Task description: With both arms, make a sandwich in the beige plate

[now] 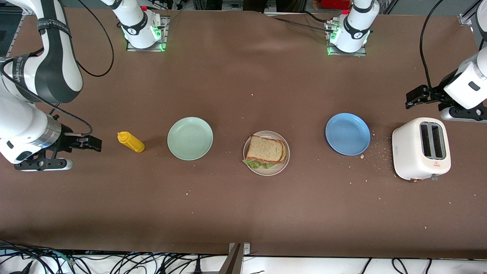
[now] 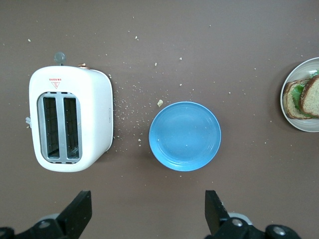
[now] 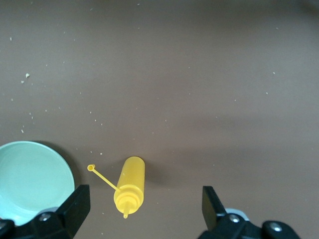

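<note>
The sandwich [image 1: 265, 149] lies on the beige plate [image 1: 272, 171] at the table's middle: brown bread slices stacked with green lettuce showing at the edge nearer the front camera. It also shows in the left wrist view [image 2: 312, 97] on the plate [image 2: 299, 124]. My left gripper [image 1: 411, 99] is open and empty, over the table beside the toaster at the left arm's end; in its wrist view [image 2: 148, 214] the jaws stand wide apart. My right gripper [image 1: 95, 144] is open and empty beside the mustard bottle at the right arm's end; its jaws also stand wide in its wrist view [image 3: 144, 211].
A mint-green plate [image 1: 190, 138] and a yellow mustard bottle [image 1: 130, 142] lying on its side are toward the right arm's end. A blue plate [image 1: 347, 134] and a white toaster [image 1: 420, 154] are toward the left arm's end, with crumbs between them.
</note>
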`<state>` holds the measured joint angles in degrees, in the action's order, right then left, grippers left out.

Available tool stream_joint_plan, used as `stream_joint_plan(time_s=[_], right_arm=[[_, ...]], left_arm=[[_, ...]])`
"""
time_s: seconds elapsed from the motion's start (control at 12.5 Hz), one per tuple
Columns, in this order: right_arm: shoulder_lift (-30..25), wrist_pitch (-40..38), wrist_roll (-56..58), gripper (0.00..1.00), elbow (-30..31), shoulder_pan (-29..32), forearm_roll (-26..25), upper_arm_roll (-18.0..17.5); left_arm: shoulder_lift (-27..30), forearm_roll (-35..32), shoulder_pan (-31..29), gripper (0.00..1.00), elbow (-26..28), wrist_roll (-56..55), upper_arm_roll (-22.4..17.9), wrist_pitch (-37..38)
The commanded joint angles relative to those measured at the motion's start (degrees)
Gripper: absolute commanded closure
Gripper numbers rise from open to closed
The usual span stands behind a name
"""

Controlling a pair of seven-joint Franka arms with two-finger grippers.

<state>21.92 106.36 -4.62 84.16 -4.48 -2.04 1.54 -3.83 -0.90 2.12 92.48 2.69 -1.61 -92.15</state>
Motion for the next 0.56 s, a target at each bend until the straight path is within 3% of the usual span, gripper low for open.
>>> stream_joint_plan(time_s=[0.0,0.48], right_arm=[[-1.96,-0.36,-3.73,0.01,0.83,0.08,-0.33,-0.49],[-2.49,-0.45,-3.47,0.01,0.74,0.08,-0.33,-0.49]], left_arm=[[-0.65,1.42,0.26,0.00,-1.33,0.04,-0.24,0.48],[-0.65,1.42,0.34,0.00,-1.33,0.04,-0.24,0.48]])
